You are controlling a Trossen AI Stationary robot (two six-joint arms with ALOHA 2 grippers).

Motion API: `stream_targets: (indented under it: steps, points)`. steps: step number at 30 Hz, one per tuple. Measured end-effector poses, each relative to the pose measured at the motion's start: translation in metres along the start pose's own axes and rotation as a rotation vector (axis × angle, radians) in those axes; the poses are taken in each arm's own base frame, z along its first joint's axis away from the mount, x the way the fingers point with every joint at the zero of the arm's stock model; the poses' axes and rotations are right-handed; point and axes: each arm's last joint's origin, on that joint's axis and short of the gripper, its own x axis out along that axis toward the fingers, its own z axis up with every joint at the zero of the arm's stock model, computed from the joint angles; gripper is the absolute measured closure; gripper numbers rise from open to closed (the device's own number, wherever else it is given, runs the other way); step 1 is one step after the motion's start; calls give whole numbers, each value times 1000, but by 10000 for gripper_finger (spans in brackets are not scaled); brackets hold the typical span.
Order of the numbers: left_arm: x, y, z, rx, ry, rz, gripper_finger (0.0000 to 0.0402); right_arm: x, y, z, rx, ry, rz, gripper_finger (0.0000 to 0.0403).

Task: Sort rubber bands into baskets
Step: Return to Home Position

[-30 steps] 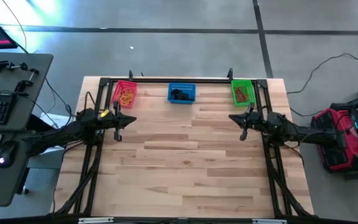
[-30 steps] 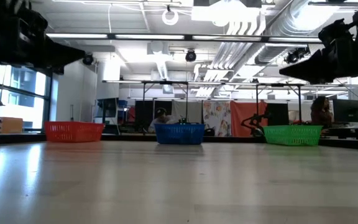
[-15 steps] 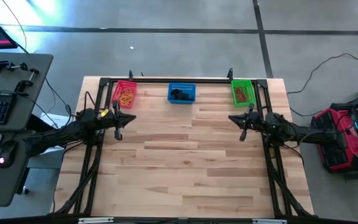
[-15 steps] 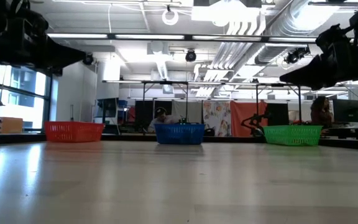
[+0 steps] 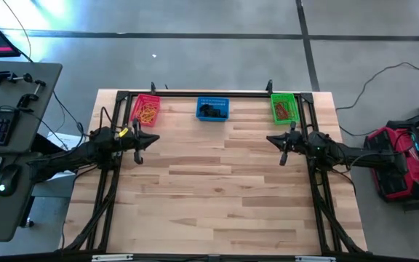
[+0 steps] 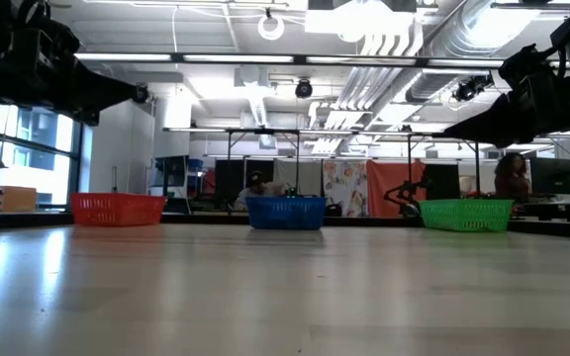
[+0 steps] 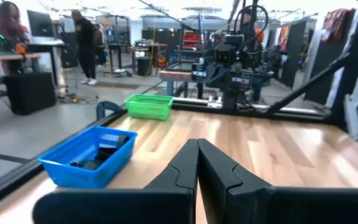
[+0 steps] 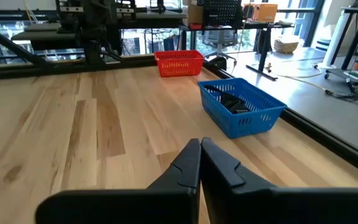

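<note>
- We see the right gripper (image 6: 449,133) sitting lower in the low view than a second ago; its dark arm has sunk from close under the ceiling lights (image 6: 265,57) toward the green basket (image 6: 466,215), though it hangs well above the basket
- From above, we find that same move barely visible: the right gripper is still over the same spot of the table (image 5: 217,189)
- We see the left gripper (image 6: 144,95) sitting a little lower in the low view than it did a second ago

Robotics lab, exposed ceiling ducts (image 6: 389,40), computer desk (image 5: 35,124), concrete floor (image 5: 195,58)
</note>
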Motion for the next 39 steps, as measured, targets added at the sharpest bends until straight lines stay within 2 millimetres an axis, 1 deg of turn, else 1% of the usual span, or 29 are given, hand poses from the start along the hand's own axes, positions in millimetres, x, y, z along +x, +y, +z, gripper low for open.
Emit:
stream_targets:
  steps: [4, 39]
  points:
    - [0, 0, 0, 41, 4, 9, 402, 0, 0, 0, 38, 0, 0, 403]
    - [0, 0, 0, 26, 4, 10, 401, 0, 0, 0, 34, -1, 3, 403]
